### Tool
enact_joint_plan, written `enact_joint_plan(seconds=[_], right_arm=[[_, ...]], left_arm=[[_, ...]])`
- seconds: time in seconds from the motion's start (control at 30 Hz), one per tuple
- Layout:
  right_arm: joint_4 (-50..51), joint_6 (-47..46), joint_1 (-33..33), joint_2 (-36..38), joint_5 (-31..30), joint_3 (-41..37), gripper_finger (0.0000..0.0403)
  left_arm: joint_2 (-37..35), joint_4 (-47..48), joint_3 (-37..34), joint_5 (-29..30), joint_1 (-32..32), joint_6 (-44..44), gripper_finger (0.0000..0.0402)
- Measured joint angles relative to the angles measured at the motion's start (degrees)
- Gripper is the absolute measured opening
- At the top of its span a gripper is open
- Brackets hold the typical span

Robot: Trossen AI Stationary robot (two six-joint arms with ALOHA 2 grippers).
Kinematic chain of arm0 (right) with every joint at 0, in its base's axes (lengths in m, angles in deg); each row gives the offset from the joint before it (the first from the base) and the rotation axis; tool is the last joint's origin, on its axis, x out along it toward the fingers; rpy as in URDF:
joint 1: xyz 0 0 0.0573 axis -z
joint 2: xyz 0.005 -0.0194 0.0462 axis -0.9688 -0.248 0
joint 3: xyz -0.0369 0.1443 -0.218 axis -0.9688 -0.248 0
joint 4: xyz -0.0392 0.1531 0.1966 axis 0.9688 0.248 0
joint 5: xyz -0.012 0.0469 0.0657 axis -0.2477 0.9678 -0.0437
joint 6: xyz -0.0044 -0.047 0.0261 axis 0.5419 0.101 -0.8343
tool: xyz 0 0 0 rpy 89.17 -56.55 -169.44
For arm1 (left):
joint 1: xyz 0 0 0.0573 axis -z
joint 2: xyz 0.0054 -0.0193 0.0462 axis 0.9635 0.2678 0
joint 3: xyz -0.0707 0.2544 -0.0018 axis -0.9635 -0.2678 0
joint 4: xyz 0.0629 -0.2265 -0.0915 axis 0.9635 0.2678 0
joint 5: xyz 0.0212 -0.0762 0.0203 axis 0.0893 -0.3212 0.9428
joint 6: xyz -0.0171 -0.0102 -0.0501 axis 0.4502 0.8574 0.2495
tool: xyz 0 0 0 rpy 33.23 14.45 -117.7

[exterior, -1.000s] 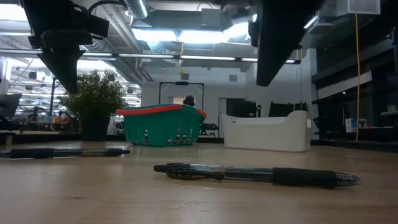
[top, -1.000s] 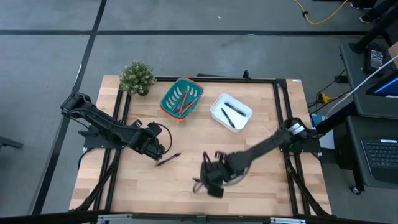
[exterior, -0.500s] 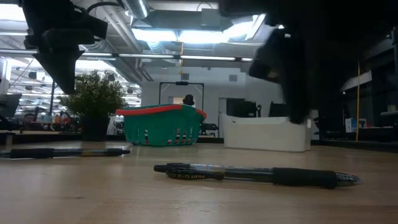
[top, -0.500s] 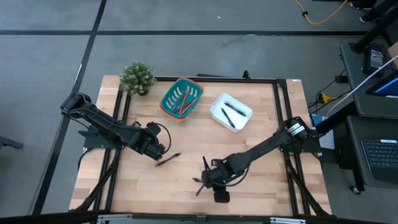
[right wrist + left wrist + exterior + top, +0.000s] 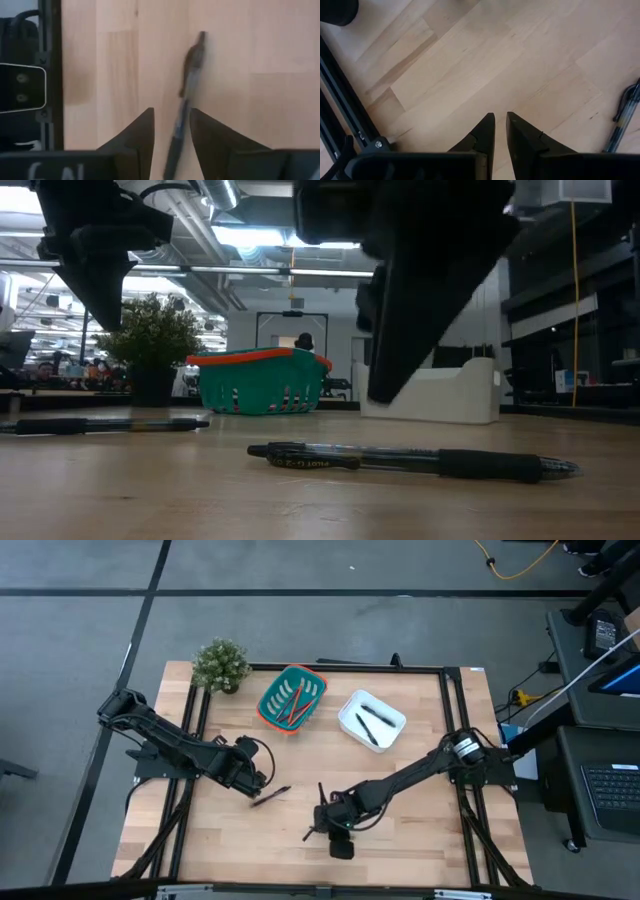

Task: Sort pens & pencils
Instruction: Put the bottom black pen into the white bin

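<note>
Two black pens lie flat on the wooden table. One pen (image 5: 270, 796) is just near-right of my left gripper (image 5: 262, 780), which hangs above bare wood with a narrow gap between its fingers (image 5: 499, 116) and nothing in it. The other pen (image 5: 189, 75) lies near the front edge under my right gripper (image 5: 171, 111). That gripper is open, one finger on each side of the pen's line. In the low view its fingers (image 5: 400, 330) end above this pen (image 5: 410, 460). Orange pencils lie in a teal basket (image 5: 292, 698), and pens lie in a white bin (image 5: 371, 720).
A small potted plant (image 5: 221, 664) stands at the table's far left corner. A black frame rail (image 5: 190, 740) runs along the table's left side, another (image 5: 455, 720) along its right. Bare wood lies between the two arms and toward the near right.
My right gripper has come down and moved toward the table's near edge, tipping as it went, and now stands over the near pen with the gap between its fingers unchanged. Both pens lie where they were.
</note>
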Motion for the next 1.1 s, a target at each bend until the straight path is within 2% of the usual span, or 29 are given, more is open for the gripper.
enact_joint_plan(seconds=[0.27, 0.77, 0.97, 1.1], right_arm=[[-2.11, -4.37, 0.43, -3.04, 2.57, 0.01, 0.0126], [-2.74, -8.89, 0.43, -4.88, 0.01, 0.20, 0.0126], [-1.31, -8.79, 0.43, -5.18, 0.19, 1.49, 0.0126], [4.31, -4.50, 0.53, -5.62, 0.58, 5.50, 0.0126]], left_arm=[[0.00, -0.05, 0.00, 0.02, 0.00, -1.23, 0.0043], [-0.02, -0.15, 0.00, 0.44, 0.02, -2.26, 0.0043], [-0.02, -0.82, 0.00, 0.53, 0.02, -3.09, 0.0043], [-0.02, -0.83, 0.00, 0.83, 0.02, -3.11, 0.0043]])
